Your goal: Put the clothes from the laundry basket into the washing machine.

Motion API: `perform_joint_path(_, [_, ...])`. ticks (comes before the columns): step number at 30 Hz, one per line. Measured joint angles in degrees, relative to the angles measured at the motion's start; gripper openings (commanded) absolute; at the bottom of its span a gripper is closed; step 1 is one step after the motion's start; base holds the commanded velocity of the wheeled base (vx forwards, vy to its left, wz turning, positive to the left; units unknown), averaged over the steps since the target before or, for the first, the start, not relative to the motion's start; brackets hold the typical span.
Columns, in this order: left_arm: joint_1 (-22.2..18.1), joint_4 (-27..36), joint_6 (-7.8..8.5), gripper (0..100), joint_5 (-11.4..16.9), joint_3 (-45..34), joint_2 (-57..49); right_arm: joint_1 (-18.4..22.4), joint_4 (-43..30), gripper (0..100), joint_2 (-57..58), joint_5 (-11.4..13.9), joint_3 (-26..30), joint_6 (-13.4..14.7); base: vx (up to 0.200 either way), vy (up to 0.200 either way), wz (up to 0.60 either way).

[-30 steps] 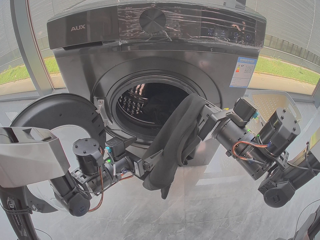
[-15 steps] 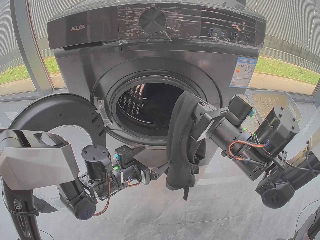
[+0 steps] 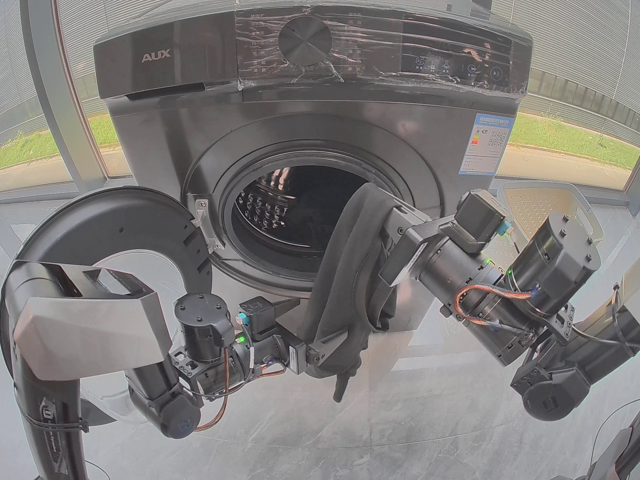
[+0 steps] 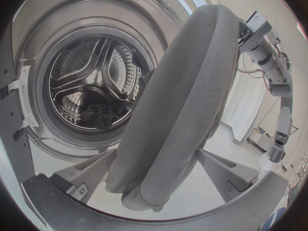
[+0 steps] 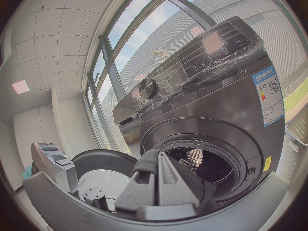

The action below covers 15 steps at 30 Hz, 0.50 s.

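Grey stone floor [image 3: 413,428] is lying open in front of the washing machine [image 3: 167,141], and we are watching both arms working just ahead of it. We are seeing the right gripper [image 3: 392,216] clamping tight on the top fold of a dark garment [image 3: 347,268], holding it level with the right rim of the drum opening [image 3: 287,215], just outside the mouth. From there the cloth is draping down in a long loop, hanging clear of the floor. Down at its lower end the left gripper [image 3: 331,353] is sitting with its fingers spread wide, one on each side of the cloth, not closed on it.

Beyond the hands, the opening is standing clear across its left and middle, and another dark item [image 4: 99,116] is lying at the bottom of the drum. The door [image 3: 113,228] is swung out to the left, its edge close behind the left arm, so we are finding little room on that side. The white laundry basket [image 3: 543,208] is peeking out behind the right arm, beside the machine.

Compared with half a second ago, the left gripper has slid right and come in around the hem. The garment's lower part was hanging straight then and is now slanting toward that gripper. The right gripper is staying almost where it was.
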<state>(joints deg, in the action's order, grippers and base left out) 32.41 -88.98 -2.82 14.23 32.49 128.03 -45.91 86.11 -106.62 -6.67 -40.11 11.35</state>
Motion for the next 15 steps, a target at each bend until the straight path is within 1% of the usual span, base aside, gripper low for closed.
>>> perform_joint_path(9, [-0.85, -0.02, 0.00, 100, -0.62, 6.27, 5.27, -2.73, 0.35, 0, 0.74, 0.05, 0.48, 0.06, 0.000, 0.000, 0.00])
perform_joint_path(12, [-1.44, 0.88, 0.00, 100, -0.84, 8.28, 6.60, -3.62, 0.49, 0, 0.87, -0.06, 0.80, 0.11, 0.000, 0.000, 0.00])
perform_joint_path(15, [-1.79, 1.45, 0.04, 100, -2.05, 10.15, 8.00, -4.17, 0.57, 0, 1.00, -0.11, 1.52, 0.17, 0.000, 0.000, 0.00])
